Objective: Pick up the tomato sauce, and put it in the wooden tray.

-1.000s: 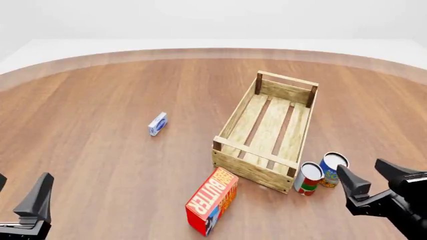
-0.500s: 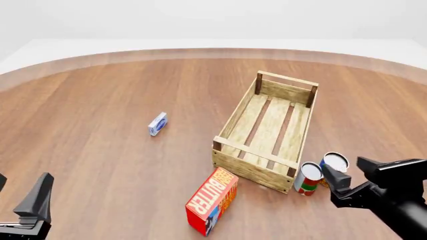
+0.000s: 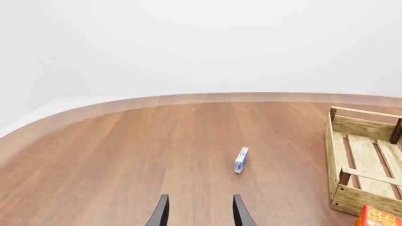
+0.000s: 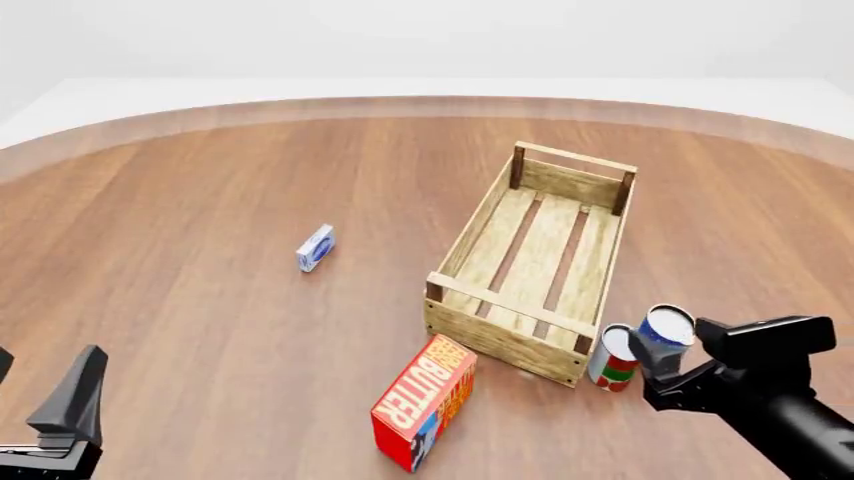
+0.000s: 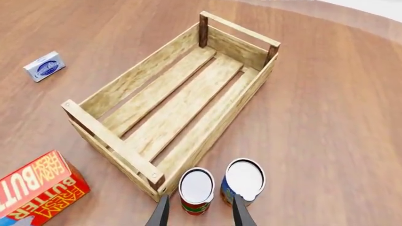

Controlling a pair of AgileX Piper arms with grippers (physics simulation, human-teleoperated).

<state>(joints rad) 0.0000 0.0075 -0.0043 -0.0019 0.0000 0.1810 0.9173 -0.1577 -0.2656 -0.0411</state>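
We see the tomato sauce [image 5: 196, 191], silver-topped, red-green label; our right gripper [image 5: 198, 213], fingers apart and empty, has moved closer.

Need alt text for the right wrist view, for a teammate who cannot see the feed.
The right end effector hangs open above the small red, white and green tomato sauce can, its fingertips either side of it; a blue and yellow can stands alongside. Both cans stand upright outside a corner of the empty light-wood slatted tray, with a red butter box nearby.

Two cans [image 5: 196, 190] [image 5: 244, 180] — two boxes [image 4: 423, 402] [image 4: 315, 247] — one wooden tray [image 4: 467, 240].
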